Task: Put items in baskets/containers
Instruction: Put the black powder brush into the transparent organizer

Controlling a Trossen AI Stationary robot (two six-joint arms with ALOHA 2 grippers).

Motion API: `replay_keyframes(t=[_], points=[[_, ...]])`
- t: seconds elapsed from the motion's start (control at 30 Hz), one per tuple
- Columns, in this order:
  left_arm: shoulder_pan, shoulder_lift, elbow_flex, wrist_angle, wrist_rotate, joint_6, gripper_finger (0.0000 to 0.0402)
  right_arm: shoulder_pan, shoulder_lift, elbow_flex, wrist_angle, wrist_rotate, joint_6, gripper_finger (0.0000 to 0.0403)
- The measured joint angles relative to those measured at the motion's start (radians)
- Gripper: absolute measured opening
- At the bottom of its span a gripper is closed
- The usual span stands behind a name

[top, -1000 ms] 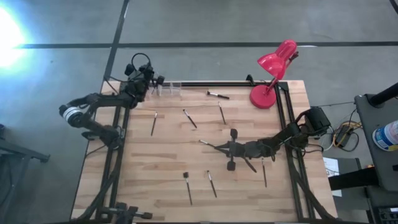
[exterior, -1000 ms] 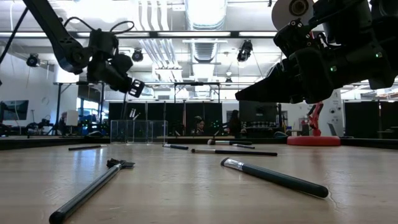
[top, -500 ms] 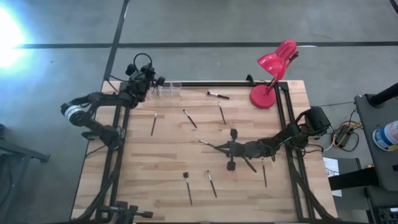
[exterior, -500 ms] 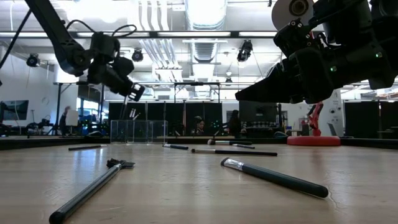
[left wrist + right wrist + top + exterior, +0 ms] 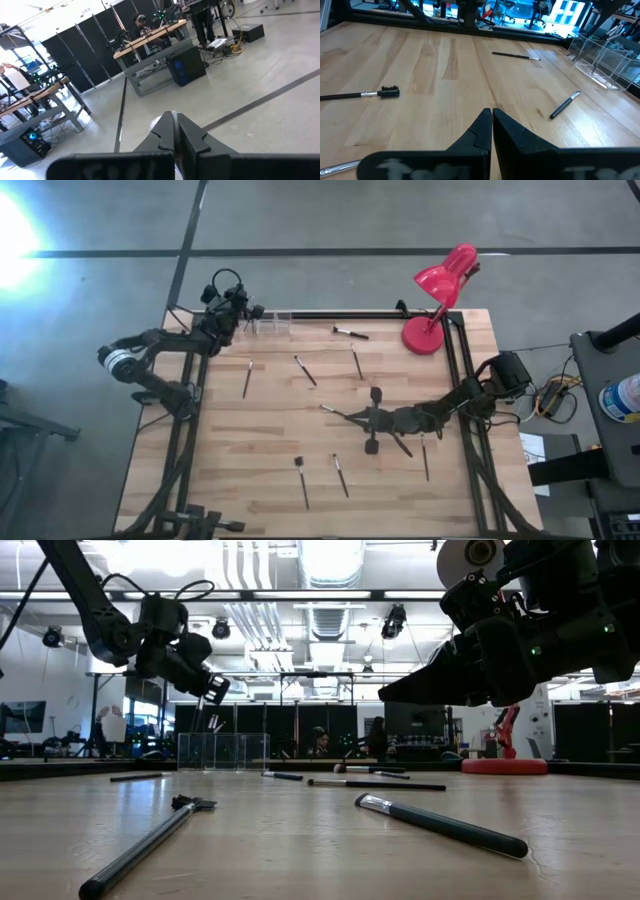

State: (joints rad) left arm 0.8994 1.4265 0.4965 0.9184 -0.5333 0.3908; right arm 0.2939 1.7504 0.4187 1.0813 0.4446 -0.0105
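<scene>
Clear plastic containers at table's far-left edge, w/ left gripper poised just above, jaws shut on thin brush hanging tip-down, prob. lined up for a drop-in. Right gripper low over mid-table, shut & empty, waiting. Other brushes scattered flat on wood, unsorted. Red lamp at far-right corner.

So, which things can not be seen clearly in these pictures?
- Clear containers: high view, too small and transparent to count compartments.
- What the left gripper holds: low view shows a thin stick under it, too small to tell if gripped; its wrist view looks past the shut tips.
- Brush beside the right gripper: high view, tip too small.
- People behind the table: low view, dark and far.
</scene>
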Motion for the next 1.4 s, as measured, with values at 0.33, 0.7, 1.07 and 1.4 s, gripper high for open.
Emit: replay_keyframes(t=[0.33,0.7,1.07,1.4], points=[[0.011,0.0,-0.013,0.001,0.068,-0.055,0.0,0.0,0.0,0.0,0.0,0.0,0.0,0.0008],[0.011,0.0,-0.014,-0.031,0.085,-0.072,0.0,0.0,0.0,0.0,0.0,0.0,0.0,0.0008],[0.022,0.0,-0.014,-0.08,0.133,-0.098,0.0,0.0,0.0,0.0,0.003,0.0,0.0,0.0008],[0.024,0.0,-0.014,-0.09,0.124,-0.127,0.0021,0.0,0.0,0.0,0.003,0.0,0.0,0.0008]])
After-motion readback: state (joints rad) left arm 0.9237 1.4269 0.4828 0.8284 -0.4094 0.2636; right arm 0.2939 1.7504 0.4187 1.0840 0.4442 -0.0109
